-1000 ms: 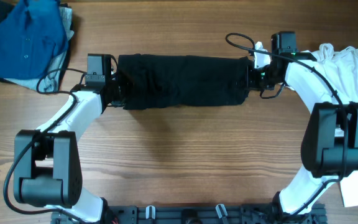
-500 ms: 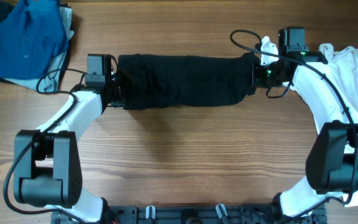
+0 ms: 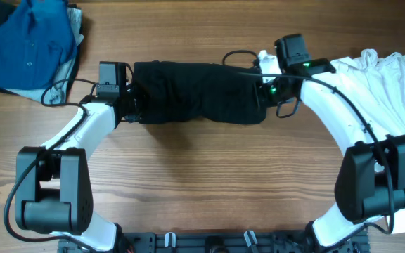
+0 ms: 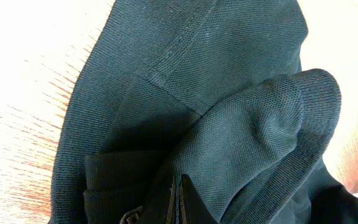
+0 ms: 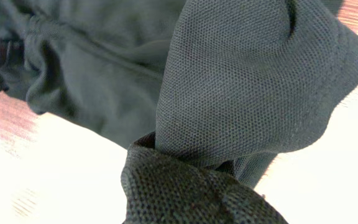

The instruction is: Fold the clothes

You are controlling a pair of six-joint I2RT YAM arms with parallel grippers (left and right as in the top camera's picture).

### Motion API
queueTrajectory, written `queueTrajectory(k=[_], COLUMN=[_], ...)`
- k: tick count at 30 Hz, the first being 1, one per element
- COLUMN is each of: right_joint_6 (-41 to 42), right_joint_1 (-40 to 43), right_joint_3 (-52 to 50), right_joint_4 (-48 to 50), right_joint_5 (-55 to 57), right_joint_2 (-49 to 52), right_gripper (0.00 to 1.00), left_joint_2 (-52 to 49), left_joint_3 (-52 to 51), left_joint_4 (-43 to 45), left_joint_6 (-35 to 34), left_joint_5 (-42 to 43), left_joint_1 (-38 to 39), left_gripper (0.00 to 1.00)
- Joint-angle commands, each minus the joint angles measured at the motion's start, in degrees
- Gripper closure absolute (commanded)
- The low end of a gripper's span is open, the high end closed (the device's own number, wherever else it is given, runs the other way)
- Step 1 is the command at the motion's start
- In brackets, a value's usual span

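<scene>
left gripper (image 3: pixel 133 104) and right gripper (image 3: pixel 264 95) each clamp shut on one end of the black t-shirt (image 3: pixel 195 91), likely to fold it crosswise.

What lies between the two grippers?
The black T-shirt, bunched into a band, spans the stretch in the overhead view; left gripper and right gripper each pinch an end.

Clothes (image 3: pixel 195 93) on the table (image 3: pixel 209 176) between buttoned shirt (image 3: pixel 30 46), left, and T-shirt (image 3: pixel 396 70), right.
</scene>
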State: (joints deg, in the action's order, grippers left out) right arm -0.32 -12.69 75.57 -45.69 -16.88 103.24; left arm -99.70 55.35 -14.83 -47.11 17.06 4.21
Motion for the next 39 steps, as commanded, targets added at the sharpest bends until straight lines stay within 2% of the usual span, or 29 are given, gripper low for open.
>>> queueTrajectory(k=[1,19,20,21,22,31,32,33,34,35,36,37,38,39], right_joint_6=[-0.7,5.0,5.4,5.5,6.0,5.9,5.9,5.9,6.3,6.8,7.0,6.9,6.7,6.4], right_joint_1=[-2.1,-10.3,-10.4,-10.4,-10.4,-10.4,-10.4,-10.4,-10.4,-10.3,-10.1,-10.0,-9.8,-9.7], right_joint_3=[1.4,1.4,1.4,1.4,1.4,1.4,1.4,1.4,1.4,1.4,1.4,1.4,1.4,1.4], right_joint_4=[-0.2,6.5,6.8,6.9,7.0,6.0,6.1,6.2,6.5,6.8,7.1,7.3,7.2,7.1], right_joint_5=[0.8,1.5,1.5,1.5,1.5,1.5,1.5,1.5,1.7,1.7,1.7,1.7,1.7,1.7], right_joint_2=[-1.5,-1.4,-1.3,-1.3,-1.3,0.3,0.5,0.6,0.8,0.8,0.8,0.9,1.2,1.6], right_gripper=[0.96,0.95,0.74,0.25,0.01,0.01,0.04,0.2,0.45,0.64,0.75,0.75,0.63,0.38], left_joint_2=[0.6,0.6,0.6,0.6,0.6,0.6,0.6,0.6,0.6,0.6,0.6,0.6,0.6,0.6], left_joint_3=[0.2,0.2,0.2,0.2,0.2,0.2,0.2,0.2,0.2,0.2,0.2,0.2,0.2,0.2], left_joint_4=[-0.3,-0.3,-0.3,-0.4,-0.5,-0.5,-0.5,-0.5,-0.5,-0.6,-0.6,-0.6,-0.7,-0.9], left_joint_6=[0.4,0.4,0.4,0.4,0.4,0.4,0.4,0.4,0.4,0.4,0.4,0.4,0.4,0.4], left_joint_5=[-0.6,-0.6,-0.6,-0.6,-0.6,-0.6,-0.6,-0.6,-0.6,-0.6,-0.6,-0.5,-0.5,-0.5], left_joint_1=[-0.3,-0.3,-0.3,-0.3,-0.3,-0.3,-0.3,-0.3,-0.3,-0.3,-0.3,-0.3,-0.3,-0.3], left_gripper=[0.96,0.96,0.96,0.96,0.96,0.96,0.96,0.96,0.96,0.96,0.96,0.96,0.96,0.96])
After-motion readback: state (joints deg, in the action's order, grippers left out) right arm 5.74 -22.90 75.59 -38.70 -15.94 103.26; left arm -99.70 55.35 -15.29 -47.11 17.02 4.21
